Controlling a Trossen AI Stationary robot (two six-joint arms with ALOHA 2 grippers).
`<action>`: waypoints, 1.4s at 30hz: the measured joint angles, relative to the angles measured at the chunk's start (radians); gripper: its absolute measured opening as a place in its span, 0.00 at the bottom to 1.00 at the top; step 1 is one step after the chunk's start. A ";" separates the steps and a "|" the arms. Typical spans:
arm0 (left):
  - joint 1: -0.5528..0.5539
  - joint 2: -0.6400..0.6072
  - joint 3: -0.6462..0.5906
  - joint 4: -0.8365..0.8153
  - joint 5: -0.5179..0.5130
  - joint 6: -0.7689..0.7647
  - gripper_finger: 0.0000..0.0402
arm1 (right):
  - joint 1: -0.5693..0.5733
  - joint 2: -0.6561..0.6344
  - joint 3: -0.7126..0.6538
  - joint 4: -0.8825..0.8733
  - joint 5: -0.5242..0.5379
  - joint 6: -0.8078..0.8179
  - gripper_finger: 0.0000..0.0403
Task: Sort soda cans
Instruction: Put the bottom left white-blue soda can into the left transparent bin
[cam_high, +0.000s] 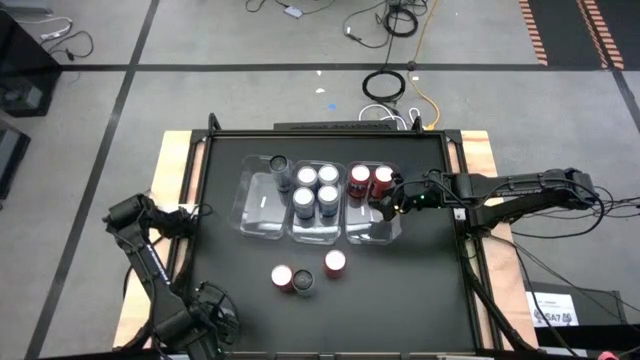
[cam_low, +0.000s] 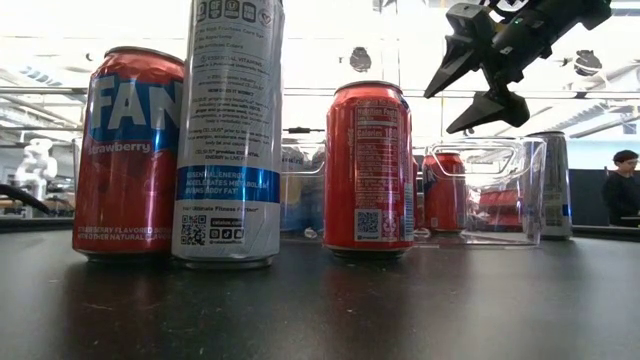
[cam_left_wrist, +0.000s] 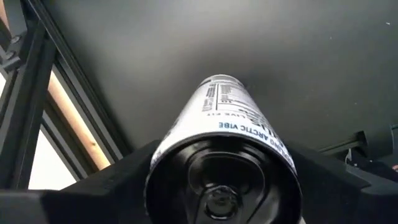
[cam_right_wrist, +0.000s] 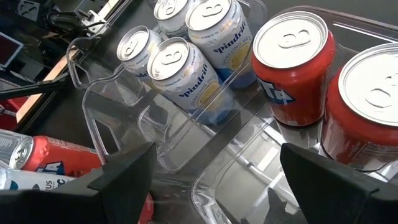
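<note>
Fingers of left gripper (cam_left_wrist: 221, 186) flank a white-grey can (cam_left_wrist: 227, 134); grip not confirmed, cannot tell. Right gripper (cam_right_wrist: 211, 171) hangs spread and empty over red-can bin (cam_high: 385, 232). Two red cans (cam_high: 283, 277) stand loose on the desk (cam_high: 420, 290). Risk: off-centre squeeze tips the white-grey can over.

Two dark, matte six-joint arms; black cables along the links; wedge-shaped black fingers (cam_low: 455, 75); small green light near right wrist.
</note>
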 joint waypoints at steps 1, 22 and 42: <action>0.002 -0.002 0.000 -0.001 0.000 0.001 0.78 | 0.000 0.000 0.000 0.000 0.000 0.000 0.83; 0.137 -0.235 0.000 -0.048 -0.133 0.143 0.70 | 0.000 0.000 0.000 0.000 0.005 -0.014 0.83; 0.890 -0.532 -0.003 -0.207 -0.354 1.069 0.69 | 0.000 0.000 0.000 0.003 0.002 -0.064 0.83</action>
